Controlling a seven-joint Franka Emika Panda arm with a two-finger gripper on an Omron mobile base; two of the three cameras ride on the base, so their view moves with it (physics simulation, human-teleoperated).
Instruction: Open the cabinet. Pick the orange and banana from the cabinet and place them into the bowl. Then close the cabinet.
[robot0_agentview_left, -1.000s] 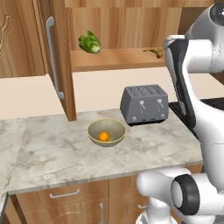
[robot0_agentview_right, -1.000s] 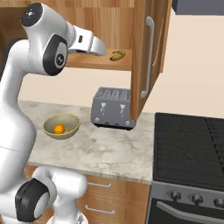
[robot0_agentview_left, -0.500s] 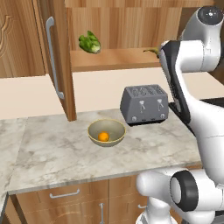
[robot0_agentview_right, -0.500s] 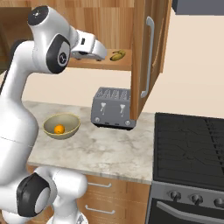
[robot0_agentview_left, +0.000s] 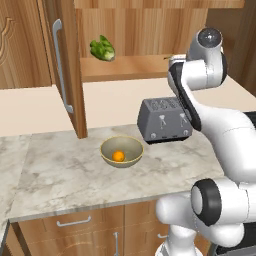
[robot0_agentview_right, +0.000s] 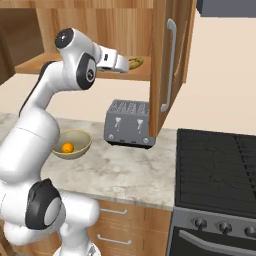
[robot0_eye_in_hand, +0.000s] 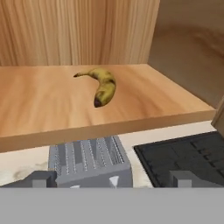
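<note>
Brown wood cabinet (robot0_agentview_left: 65, 65) is open: both doors swung out, long silver bar handles showing, left door (robot0_agentview_left: 62, 70) in the left base view, right door (robot0_agentview_right: 167, 65) in the right base view.

Banana (robot0_eye_in_hand: 103, 87) lies flat on the cabinet shelf (robot0_eye_in_hand: 43, 105), right part of it, not far from the front edge, dark tip toward the camera. Also seen as a small yellow-brown shape (robot0_agentview_right: 135, 62) in the right base view, just past the hand. Nothing touching it.

Gripper (robot0_eye_in_hand: 111, 180) is up at shelf level in front of the cabinet, pointing at the banana. Finger tips (robot0_eye_in_hand: 41, 179) stand wide apart at the bottom of the hand view, jaws spread and empty. Banana is apart from them, farther in on the shelf.

Orange (robot0_agentview_left: 118, 156) sits inside the bowl (robot0_agentview_left: 107, 150), about centre. Bowl is on the marble desk (robot0_agentview_left: 60, 180), left of the grey toaster (robot0_agentview_left: 165, 120) and near it, not touching.

Leafy green vegetable (robot0_agentview_left: 102, 49) is on the left part of the shelf, well apart from the banana.

Toaster is directly below the banana's end of the shelf. Black stove (robot0_agentview_right: 215, 170) is to the right of the desk.
</note>
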